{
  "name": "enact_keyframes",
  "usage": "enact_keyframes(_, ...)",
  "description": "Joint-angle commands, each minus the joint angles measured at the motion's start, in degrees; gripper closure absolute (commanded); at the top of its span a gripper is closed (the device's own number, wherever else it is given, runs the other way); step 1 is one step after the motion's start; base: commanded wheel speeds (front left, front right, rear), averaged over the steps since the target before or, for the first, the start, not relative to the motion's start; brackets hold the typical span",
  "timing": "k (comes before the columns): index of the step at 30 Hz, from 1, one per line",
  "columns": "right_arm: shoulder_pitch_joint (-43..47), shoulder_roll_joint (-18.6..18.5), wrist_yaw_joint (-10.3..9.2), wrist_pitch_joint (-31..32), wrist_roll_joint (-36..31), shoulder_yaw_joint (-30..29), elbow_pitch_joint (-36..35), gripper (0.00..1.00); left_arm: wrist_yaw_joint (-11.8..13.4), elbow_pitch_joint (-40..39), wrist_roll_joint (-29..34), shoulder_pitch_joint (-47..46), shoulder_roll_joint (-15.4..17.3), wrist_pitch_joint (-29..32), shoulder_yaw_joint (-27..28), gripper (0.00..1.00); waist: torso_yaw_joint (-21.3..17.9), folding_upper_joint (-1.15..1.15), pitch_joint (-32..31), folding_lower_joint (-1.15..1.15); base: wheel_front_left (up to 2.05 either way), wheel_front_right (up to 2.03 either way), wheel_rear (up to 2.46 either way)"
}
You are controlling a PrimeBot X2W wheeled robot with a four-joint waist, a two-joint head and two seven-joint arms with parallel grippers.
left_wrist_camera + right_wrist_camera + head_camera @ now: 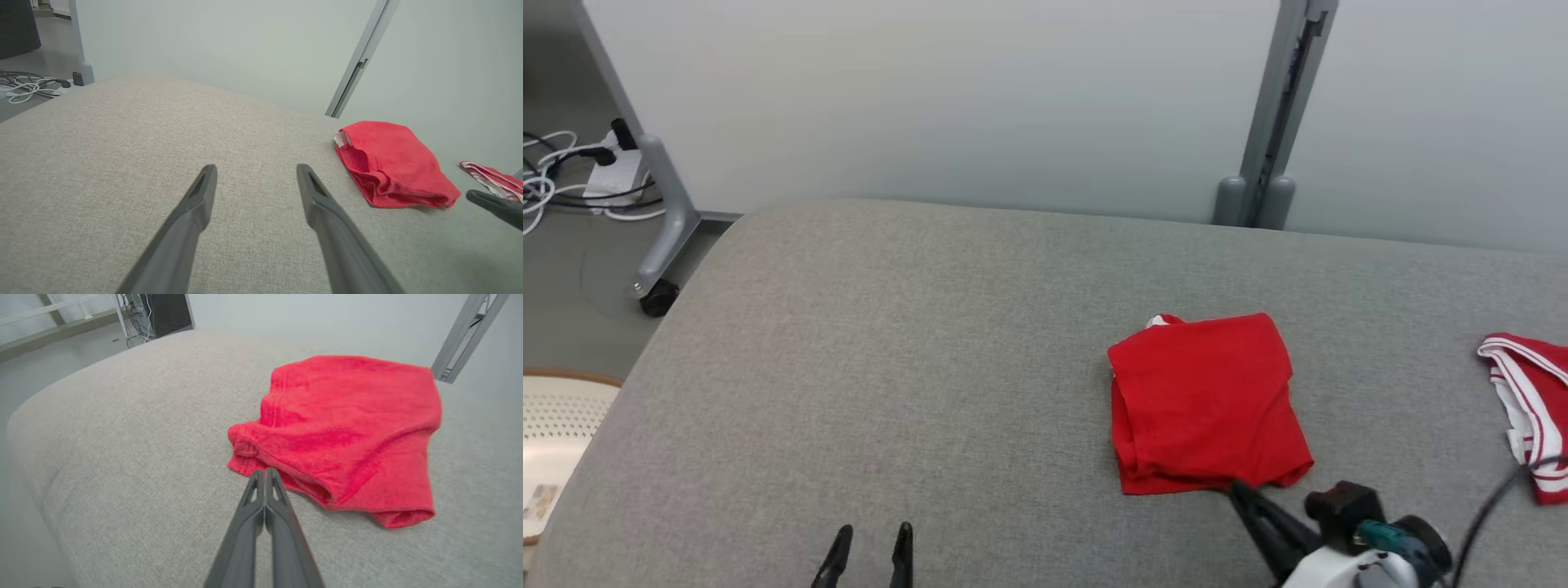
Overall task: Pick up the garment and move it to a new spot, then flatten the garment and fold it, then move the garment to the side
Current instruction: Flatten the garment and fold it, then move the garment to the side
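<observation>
The folded red garment (1207, 400) lies right of the bench's (890, 367) middle, nearer its back edge, the right pincer (1240, 492) closed and empty with tips at the near hem, seemingly to nudge it aside, while the left pincer (872, 539) hangs open, well apart.

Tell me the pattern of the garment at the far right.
Red garment with white stripes; head view shows it best.

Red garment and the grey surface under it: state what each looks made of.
Red garment: soft knit, likely cotton, matte; fuzzy nap and stitched hems show. Grey surface: woven upholstery fabric, matte; fine heathered weave, rounded padded edge.
</observation>
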Motion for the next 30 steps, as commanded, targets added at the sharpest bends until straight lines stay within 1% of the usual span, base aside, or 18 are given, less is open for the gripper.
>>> enact_keyframes(1, 1.4, -0.7, -0.01, -1.5, -1.2, -2.2, -1.5, 0.91, 0.1, -0.7, 0.6, 0.4, 0.2, -0.2, 1.0, 0.00, -1.8, 0.00, -1.4, 0.00, 0.00, 0.00, 0.00)
enact_keyframes(3, 3.8, -0.5, -0.01, -4.1, -3.0, -7.2, -4.7, 0.67, 0.3, -1.9, 0.9, 1.3, 0.2, -0.2, 2.3, 0.00, -2.9, 0.00, -2.0, 0.00, 0.00, 0.00, 0.00)
enact_keyframes(4, 4.9, -0.2, -0.01, -5.4, -3.8, -9.6, -6.2, 0.53, 0.4, -2.4, 1.1, 1.6, 0.2, -0.2, 3.0, 0.00, -3.4, 0.00, -2.2, 0.00, 0.00, 0.00, 0.00)
enact_keyframes(5, 6.0, -0.1, -0.01, -6.7, -5.0, -12.1, -7.7, 0.00, 0.4, -2.8, 1.3, 1.8, 0.2, -0.2, 3.7, 0.00, -4.0, 0.00, -2.4, 0.00, 0.00, 0.00, 0.00)
enact_keyframes(8, 8.7, 0.2, -0.01, -9.1, -9.8, -19.5, -11.1, 0.00, 0.3, -4.2, 2.1, 2.3, 0.2, -0.2, 5.6, 0.00, -5.4, 0.00, -2.8, 0.00, 0.00, 0.00, 0.00)
enact_keyframes(10, 10.3, 1.6, -0.01, -10.2, -11.4, -23.7, -12.7, 0.00, 0.0, -4.7, 2.4, 2.5, 0.2, -0.2, 7.0, 0.00, -6.1, 0.00, -3.0, 0.00, 0.00, 0.00, 0.00)
enact_keyframes(14, 12.1, 2.8, -0.01, -11.3, -13.6, -30.4, -14.1, 0.00, -0.6, -5.1, 2.9, 2.8, 0.2, -0.2, 9.2, 0.00, -7.1, 0.00, -2.9, 0.00, 0.00, 0.00, 0.00)
enact_keyframes(17, 12.7, 3.3, -0.01, -11.5, -14.9, -33.4, -15.2, 0.00, -1.0, -4.9, 3.4, 3.0, 0.2, -0.2, 10.1, 0.00, -7.6, 0.00, -2.8, 0.00, 0.00, 0.00, 0.00)
enact_keyframes(21, 13.8, 4.2, -0.01, -11.3, -15.6, -35.6, -15.1, 0.00, -1.6, -4.5, 3.8, 2.7, 0.2, -0.2, 10.3, 0.00, -7.8, 0.00, -2.6, 0.00, 0.00, 0.00, 0.00)
enact_keyframes(24, 14.1, 4.9, -0.01, -11.4, -15.5, -36.0, -14.5, 0.00, -2.0, -4.2, 3.9, 2.1, 0.2, -0.2, 10.3, 0.00, -7.9, 0.00, -2.3, 0.00, 0.00, 0.00, 0.00)
enact_keyframes(27, 13.0, 6.0, -0.01, -11.4, -13.7, -36.0, -13.9, 0.00, -2.5, -4.2, 3.9, 1.4, 0.2, -0.2, 10.3, 0.00, -8.0, 0.00, -1.7, 0.00, 0.00, 0.00, 0.00)
enact_keyframes(30, 9.8, 7.2, 0.00, -11.3, -9.7, -34.7, -12.2, 0.00, -3.0, -3.9, 4.1, 0.5, 0.2, -0.2, 9.7, 0.00, -7.7, 0.00, -0.3, 0.00, 0.00, 0.00, 0.00)
